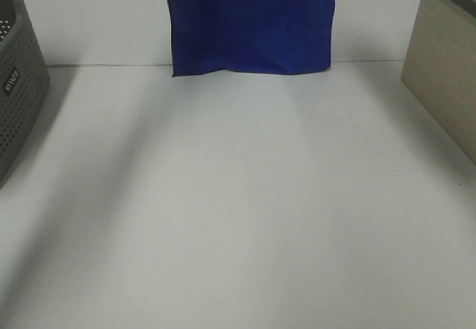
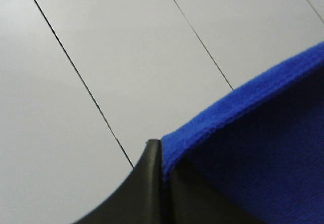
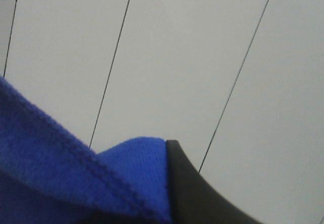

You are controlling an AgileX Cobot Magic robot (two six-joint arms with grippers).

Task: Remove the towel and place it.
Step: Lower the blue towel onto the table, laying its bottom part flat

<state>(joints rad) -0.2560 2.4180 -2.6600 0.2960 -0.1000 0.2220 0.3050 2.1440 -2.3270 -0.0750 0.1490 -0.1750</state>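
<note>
The royal-blue towel hangs from above the exterior high view, spread flat, its lower edge just over the white table at the back. Neither gripper shows in that view. In the left wrist view my left gripper is shut, its black fingers pinching the towel's upper edge. In the right wrist view my right gripper is shut on another part of the towel's hemmed edge; one black finger shows and the cloth folds over the other.
A grey perforated basket stands at the left edge of the table. A beige box stands at the right edge. A seam crosses the table near the towel's lower edge.
</note>
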